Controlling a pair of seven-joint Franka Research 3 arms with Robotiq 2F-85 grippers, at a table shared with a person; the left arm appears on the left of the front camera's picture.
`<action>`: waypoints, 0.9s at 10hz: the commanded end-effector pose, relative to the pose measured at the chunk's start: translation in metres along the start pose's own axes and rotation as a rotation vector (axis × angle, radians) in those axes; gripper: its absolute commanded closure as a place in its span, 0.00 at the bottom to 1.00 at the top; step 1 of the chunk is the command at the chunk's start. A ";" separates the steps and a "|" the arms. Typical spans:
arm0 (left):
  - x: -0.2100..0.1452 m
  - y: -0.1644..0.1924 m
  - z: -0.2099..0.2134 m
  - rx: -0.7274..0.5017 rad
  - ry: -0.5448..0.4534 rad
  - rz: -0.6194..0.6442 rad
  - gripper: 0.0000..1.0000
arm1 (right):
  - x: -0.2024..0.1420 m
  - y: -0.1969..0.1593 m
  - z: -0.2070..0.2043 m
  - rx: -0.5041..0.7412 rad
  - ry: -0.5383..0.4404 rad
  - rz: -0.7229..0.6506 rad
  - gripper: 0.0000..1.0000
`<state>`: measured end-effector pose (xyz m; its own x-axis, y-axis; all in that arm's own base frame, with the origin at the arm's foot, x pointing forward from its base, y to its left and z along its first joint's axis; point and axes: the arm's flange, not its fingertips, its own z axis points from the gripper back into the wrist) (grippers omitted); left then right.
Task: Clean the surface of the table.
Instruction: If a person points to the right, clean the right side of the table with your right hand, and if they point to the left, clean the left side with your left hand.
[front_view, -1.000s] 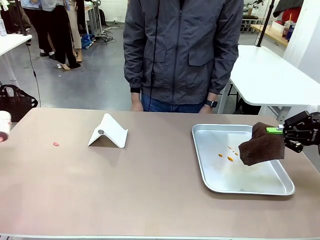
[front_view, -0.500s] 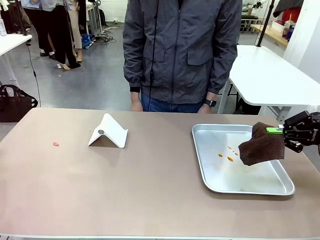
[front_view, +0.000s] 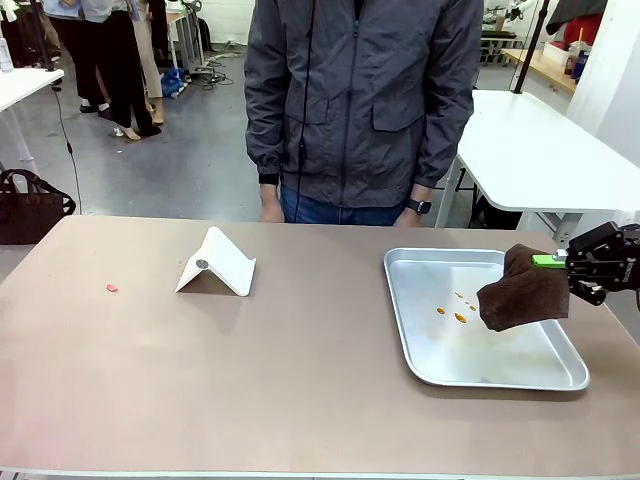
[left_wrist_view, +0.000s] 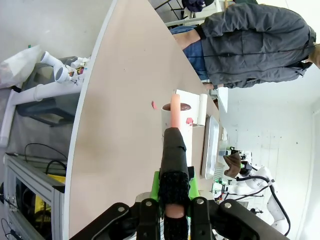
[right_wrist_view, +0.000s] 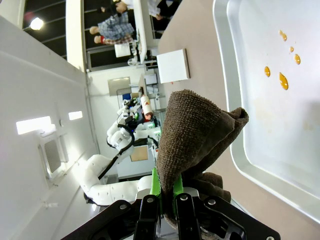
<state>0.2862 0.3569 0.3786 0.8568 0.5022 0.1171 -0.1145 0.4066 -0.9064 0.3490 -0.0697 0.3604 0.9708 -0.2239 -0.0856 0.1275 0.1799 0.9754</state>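
1. The left gripper (left_wrist_view: 174, 189) is clamping the black handle of a pale-headed tool (left_wrist_view: 173, 150), possibly a roller. A second ago that head was peeking in at the table's 9 o'clock edge in the front view, and it has since been drawing back out of it.
2. The right gripper (front_view: 560, 262) is staying where it was at the 3 o'clock side, pinching a brown cloth (front_view: 522, 290) between its pads. The cloth is hanging over the right part of the steel tray (front_view: 400, 320), just beside the orange drops (front_view: 460, 317).
3. The table (front_view: 250, 380) is stretching across the whole foreground, its tan top mostly bare. A small pink scrap (front_view: 112, 288) is lying toward 9 o'clock and a white folded stand (front_view: 220, 262) nearer the middle on the same side.
4. The person (front_view: 365, 100) is standing at 12 o'clock with arms hanging.
5. As I judge it, the left arm's retreat is leaving the scrap unattended. The tabletop cleaning is looking barely begun, with the cloth poised over the tray rather than the table.
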 end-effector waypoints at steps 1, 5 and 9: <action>0.002 -0.005 -0.010 0.015 0.015 -0.005 0.78 | -0.002 0.004 0.000 -0.002 0.008 -0.007 1.00; 0.014 -0.024 -0.084 0.115 0.121 -0.014 0.78 | -0.002 0.004 0.000 -0.002 0.008 -0.007 1.00; 0.022 -0.040 -0.133 0.198 0.187 -0.033 0.78 | -0.002 0.004 0.000 -0.002 0.008 -0.007 1.00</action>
<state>0.3824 0.2589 0.3593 0.9344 0.3502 0.0649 -0.1502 0.5528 -0.8197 0.3491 -0.0697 0.3604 0.9709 -0.2237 -0.0856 0.1275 0.1800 0.9754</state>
